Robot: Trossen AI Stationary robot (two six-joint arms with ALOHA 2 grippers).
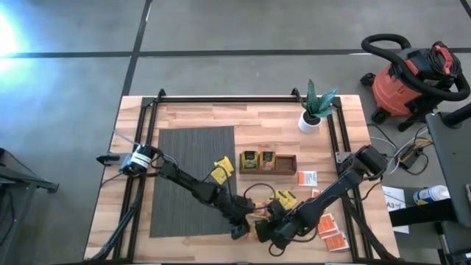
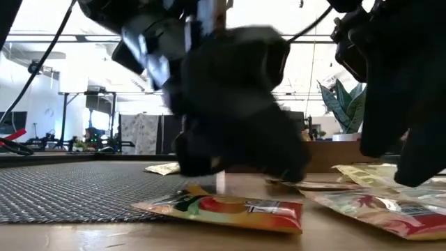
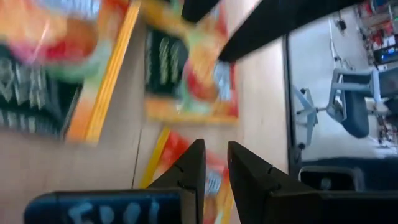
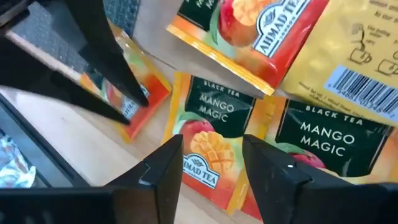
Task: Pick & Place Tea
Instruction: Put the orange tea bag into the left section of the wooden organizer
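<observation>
Pale wooden tabletop (image 1: 191, 114), front edge: brown wooden tray (image 1: 267, 162) holding two sachets, orange-and-yellow square tea sachets (image 4: 208, 146) loose nearby, unplaced; left claw (image 3: 214, 163) nearly pressed together, empty; right claw (image 4: 211, 155) spread above one sachet; task barely begun.

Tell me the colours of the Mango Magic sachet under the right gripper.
The sachet is orange-yellow with a dark green panel, white lettering and a mango picture. The right wrist view shows it best.

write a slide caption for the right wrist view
Right gripper open above Mango Magic tea sachets on the wooden table.
</observation>
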